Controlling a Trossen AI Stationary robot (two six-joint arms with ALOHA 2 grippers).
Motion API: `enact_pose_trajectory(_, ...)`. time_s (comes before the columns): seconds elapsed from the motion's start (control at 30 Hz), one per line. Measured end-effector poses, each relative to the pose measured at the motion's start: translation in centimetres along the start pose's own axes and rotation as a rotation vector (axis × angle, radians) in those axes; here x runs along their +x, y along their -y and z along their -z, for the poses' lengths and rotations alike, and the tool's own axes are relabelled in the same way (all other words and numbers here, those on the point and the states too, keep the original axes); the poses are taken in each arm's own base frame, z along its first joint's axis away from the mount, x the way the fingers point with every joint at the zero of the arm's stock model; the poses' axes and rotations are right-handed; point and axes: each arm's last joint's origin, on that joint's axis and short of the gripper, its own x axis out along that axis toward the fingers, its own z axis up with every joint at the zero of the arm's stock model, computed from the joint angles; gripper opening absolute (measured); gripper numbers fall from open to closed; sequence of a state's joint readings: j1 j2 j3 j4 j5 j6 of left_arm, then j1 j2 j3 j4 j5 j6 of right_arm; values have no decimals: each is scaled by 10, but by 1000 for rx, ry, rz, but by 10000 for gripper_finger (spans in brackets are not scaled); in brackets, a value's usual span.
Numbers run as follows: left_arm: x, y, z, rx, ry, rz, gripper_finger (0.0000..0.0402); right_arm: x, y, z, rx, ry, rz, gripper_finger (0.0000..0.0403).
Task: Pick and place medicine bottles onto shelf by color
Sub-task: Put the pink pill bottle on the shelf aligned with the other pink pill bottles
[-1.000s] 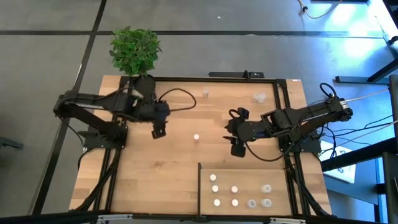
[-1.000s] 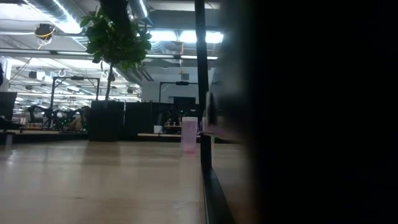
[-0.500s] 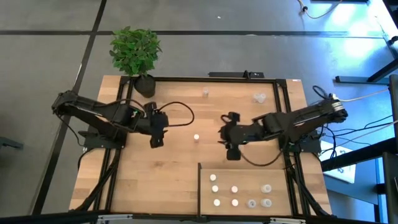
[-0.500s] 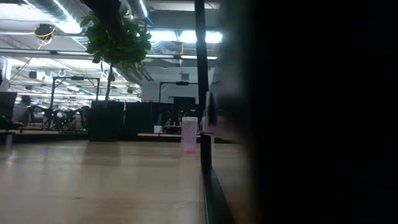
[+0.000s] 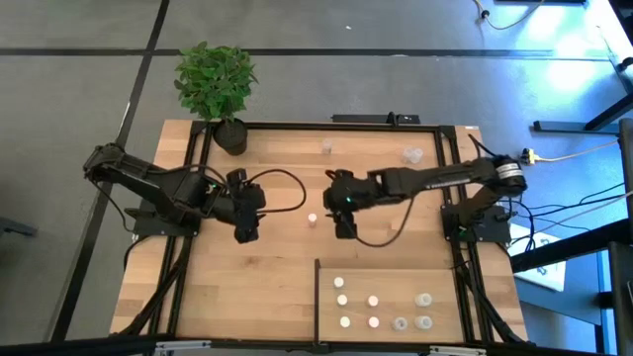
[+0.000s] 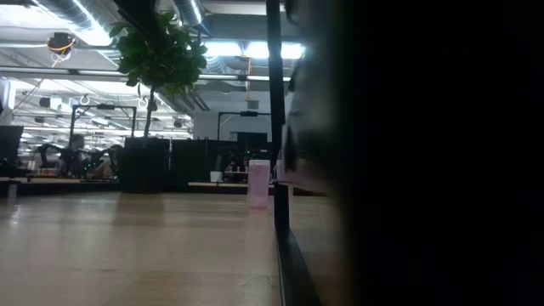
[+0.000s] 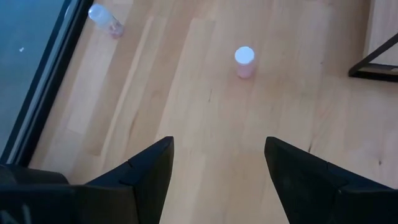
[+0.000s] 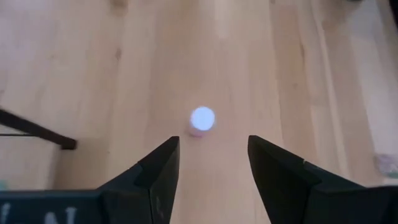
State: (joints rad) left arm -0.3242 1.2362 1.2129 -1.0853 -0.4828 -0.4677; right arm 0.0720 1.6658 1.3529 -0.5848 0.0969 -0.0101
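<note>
Left claw (image 5: 246, 234) open, right claw (image 5: 344, 232) open, facing inward.

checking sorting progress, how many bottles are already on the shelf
8 on the shelf: white-capped ones at, and greyish ones at and.

Even overhead illumination is provided; bright ceiling lights (image 6: 246, 49) are seen in the low view. Its right half is blacked out. The right wrist view is blurred.
</note>
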Motion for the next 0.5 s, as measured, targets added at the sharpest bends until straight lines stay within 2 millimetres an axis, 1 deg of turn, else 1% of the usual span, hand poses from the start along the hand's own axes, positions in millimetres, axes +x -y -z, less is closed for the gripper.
enact_pose_trajectory(0.07,-1,1,1,3,-2,2,246,8,8,2,-11,-20,-27,193)
enact_pose_trajectory(0.2,-1,2,1,6,2,0,246,27,16,5,-138,-37,-113,193)
enact_pose_trajectory(0.33,-1,2,1,-13,3,-1,246,42,25,7,-211,-41,-137,193)
enact_pose_trajectory(0.5,-1,2,1,-33,4,-2,246,57,32,11,-294,-44,-170,193)
